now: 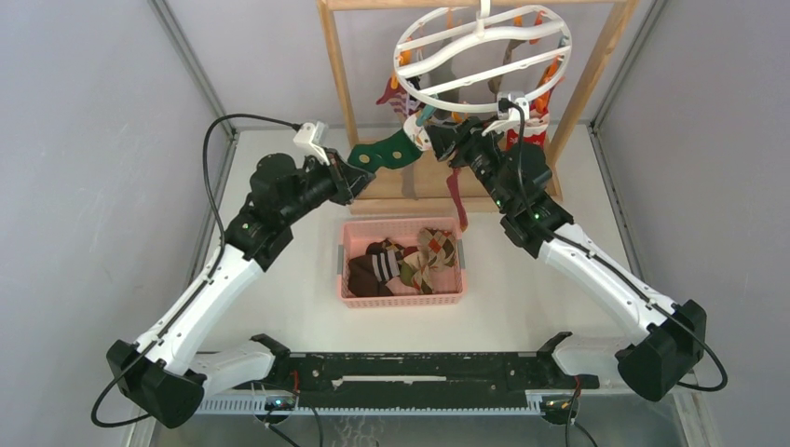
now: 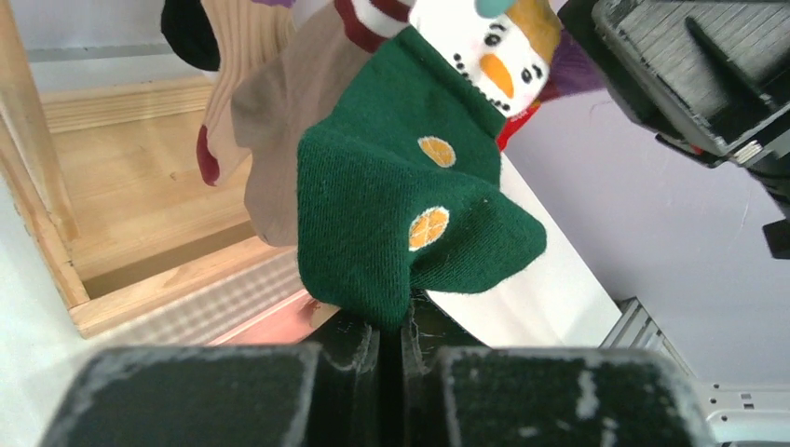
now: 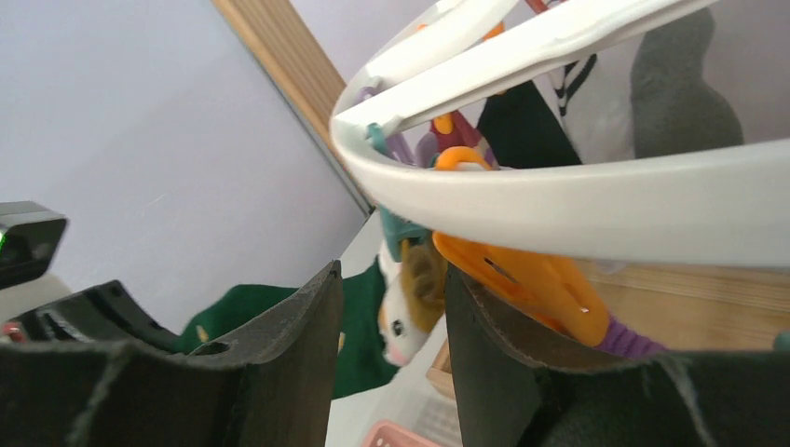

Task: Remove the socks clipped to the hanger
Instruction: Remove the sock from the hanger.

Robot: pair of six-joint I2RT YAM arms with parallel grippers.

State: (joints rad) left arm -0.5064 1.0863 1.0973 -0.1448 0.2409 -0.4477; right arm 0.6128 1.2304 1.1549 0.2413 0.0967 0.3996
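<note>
The white round hanger hangs from the wooden frame with several socks clipped under its rim. A green sock with orange dots and a snowman face stretches from the ring's near-left rim to my left gripper, which is shut on the sock's toe end. My right gripper is up at the rim, open. A teal clip holding the snowman sock's cuff sits just beyond the gap between its fingers. An orange clip rests against the right finger.
A pink basket on the table below holds several removed socks. The wooden frame stands behind it, its base far below the left gripper. A beige sock and a red sock hang from the ring.
</note>
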